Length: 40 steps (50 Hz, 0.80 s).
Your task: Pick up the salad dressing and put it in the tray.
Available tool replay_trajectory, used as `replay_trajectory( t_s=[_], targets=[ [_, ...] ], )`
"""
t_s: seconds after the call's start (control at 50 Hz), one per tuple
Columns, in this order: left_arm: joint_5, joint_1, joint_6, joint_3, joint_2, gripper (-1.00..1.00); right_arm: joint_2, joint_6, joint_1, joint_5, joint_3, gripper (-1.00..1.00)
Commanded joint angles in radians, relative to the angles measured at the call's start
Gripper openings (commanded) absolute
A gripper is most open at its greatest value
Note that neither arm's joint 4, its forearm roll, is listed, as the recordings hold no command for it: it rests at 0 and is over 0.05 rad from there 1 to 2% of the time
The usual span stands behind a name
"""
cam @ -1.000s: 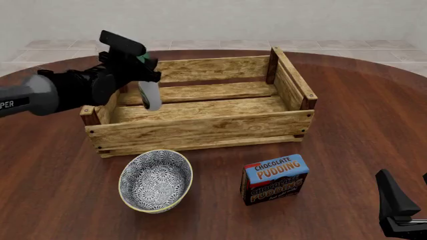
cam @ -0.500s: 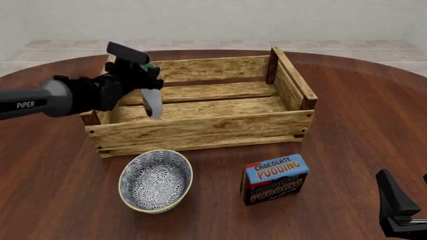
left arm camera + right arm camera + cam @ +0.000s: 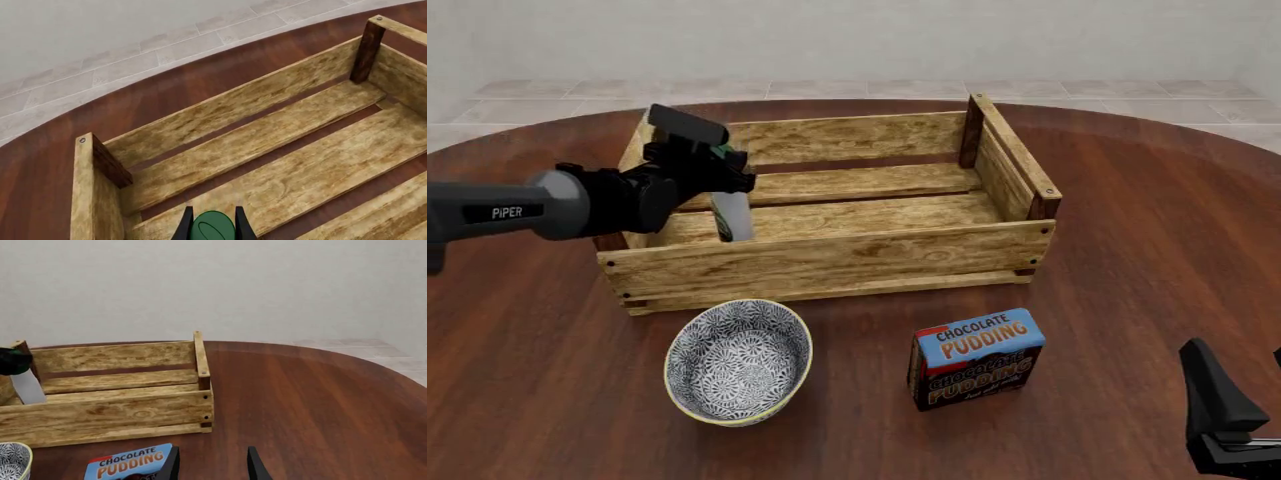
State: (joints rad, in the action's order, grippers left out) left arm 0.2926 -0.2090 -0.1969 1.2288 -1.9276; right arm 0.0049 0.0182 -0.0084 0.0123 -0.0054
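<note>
Your left gripper (image 3: pixel 723 160) is pinching the dressing (image 3: pixel 731 214) by its green cap, fingers closed on either side, and the bottle is hanging cap-up inside the tray's (image 3: pixel 827 255) left end. Its base is hiding behind the front wall, so you cannot tell whether it is touching the slats. Your right gripper (image 3: pixel 212 465) is idling parted and empty, cut off low, near the pudding (image 3: pixel 976 357) and bowl (image 3: pixel 738 361) on the round dark-wood table (image 3: pixel 1148 230); pale floor tiles are showing beyond.

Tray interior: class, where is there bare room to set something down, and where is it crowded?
The tray's floor is bare from its middle to the right end wall. Its left end is crowded: the left gripper holds the salad dressing there.
</note>
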Motion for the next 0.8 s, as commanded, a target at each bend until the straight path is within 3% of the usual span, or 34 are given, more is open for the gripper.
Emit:
replay_trajectory(
  t_s=[0.02, 0.8],
  targets=[
    [0.013, 0.004, -0.009, 0.010, -0.027, -1.00, 0.001, 0.004, -0.003, -0.001, 0.001, 1.00],
    [0.034, 0.008, 0.008, 0.014, -0.098, -1.00, 0.003, 0.013, -0.005, -0.002, 0.000, 1.00]
  ],
)
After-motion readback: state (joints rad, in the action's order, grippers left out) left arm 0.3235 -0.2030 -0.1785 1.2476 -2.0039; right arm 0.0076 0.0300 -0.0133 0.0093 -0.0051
